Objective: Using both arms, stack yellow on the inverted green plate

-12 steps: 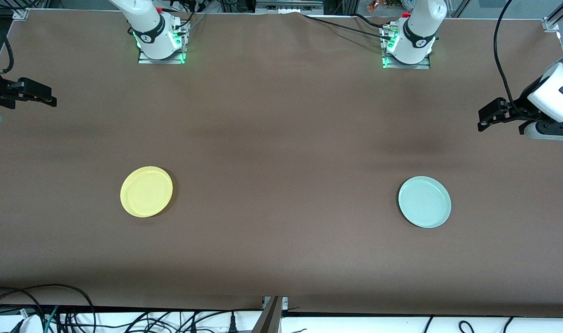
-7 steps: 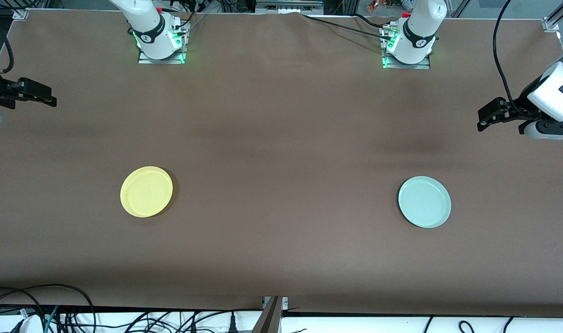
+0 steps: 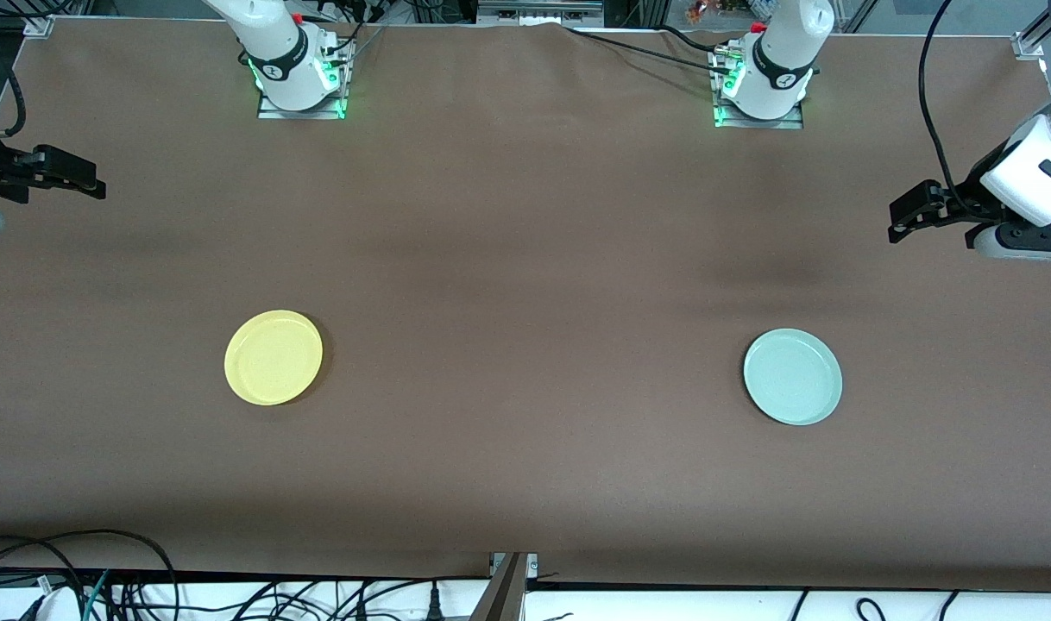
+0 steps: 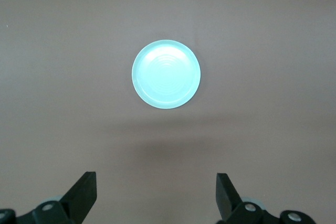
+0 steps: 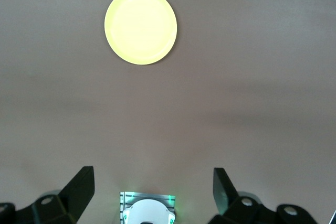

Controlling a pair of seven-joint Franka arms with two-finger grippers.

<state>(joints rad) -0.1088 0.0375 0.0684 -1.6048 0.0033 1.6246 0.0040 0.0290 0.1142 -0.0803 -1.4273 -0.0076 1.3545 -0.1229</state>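
We see a long table (image 3: 525, 259) covered in plain brown material. Directly on it lie two plates, well apart: the yellow plate (image 3: 273, 357) toward the right arm's end and the pale green plate (image 3: 792, 376) toward the left arm's end, both rim-up. The two arm bases (image 3: 299, 73) stand along its edge farthest from the front camera.

A robotics lab: brown-covered table (image 3: 525, 259), loose cables (image 3: 232, 595) (bolted arm bases).

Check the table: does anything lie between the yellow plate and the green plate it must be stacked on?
Nothing visible does. Only bare brown table separates the yellow plate from the green plate. Both plates lie untouched.
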